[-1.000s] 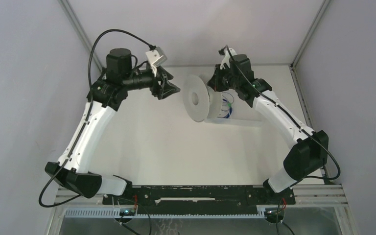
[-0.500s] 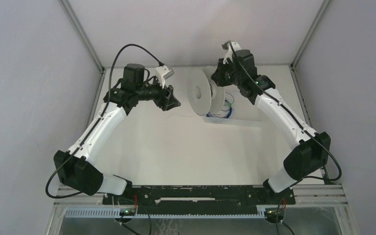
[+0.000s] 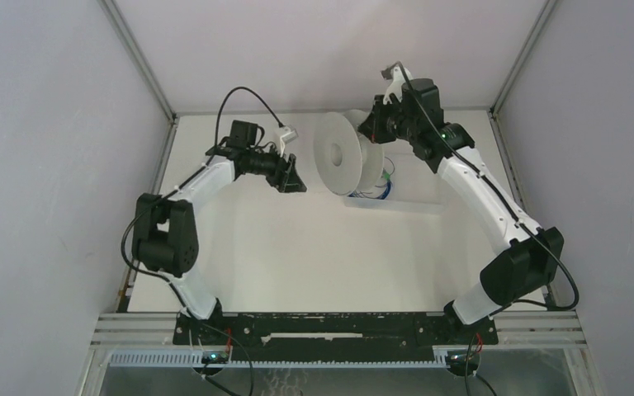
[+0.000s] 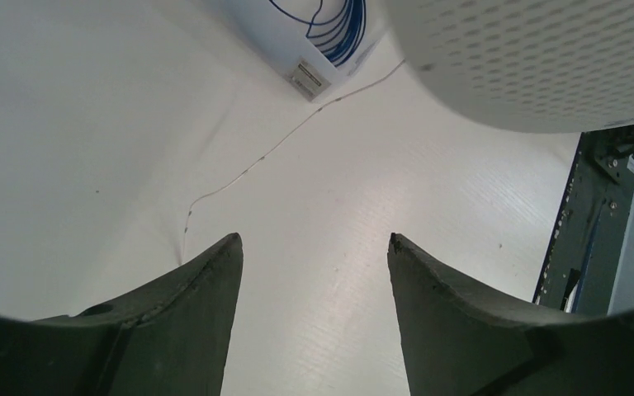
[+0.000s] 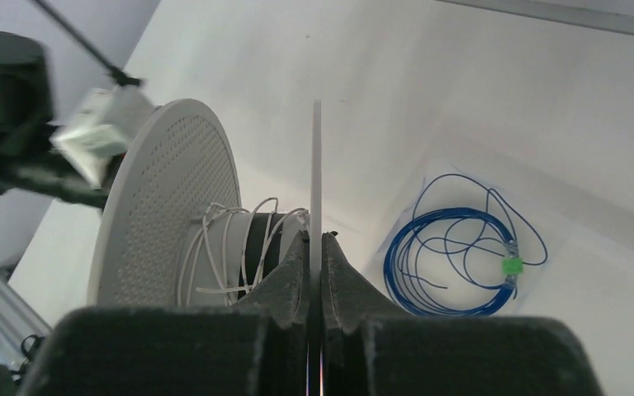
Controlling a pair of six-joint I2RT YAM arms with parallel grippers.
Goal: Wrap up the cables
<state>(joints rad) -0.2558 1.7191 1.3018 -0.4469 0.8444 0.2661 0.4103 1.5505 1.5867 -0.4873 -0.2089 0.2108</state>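
Left wrist view is showing the cable [image 4: 257, 159] lying on the bench, trailing diagonally away from the spread, empty left hand [image 4: 314, 243] toward the spool [image 4: 545, 58], which the right hand [image 5: 315, 247] is clamping by one flange.

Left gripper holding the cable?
No, the left gripper is open and empty; the cable lies loose ahead of it.

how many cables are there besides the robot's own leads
2. A pale cable, loosely wound on the spool hub, a strand likely its tail lying on the table; a blue cable coiled in a box there. The spool may hide more.
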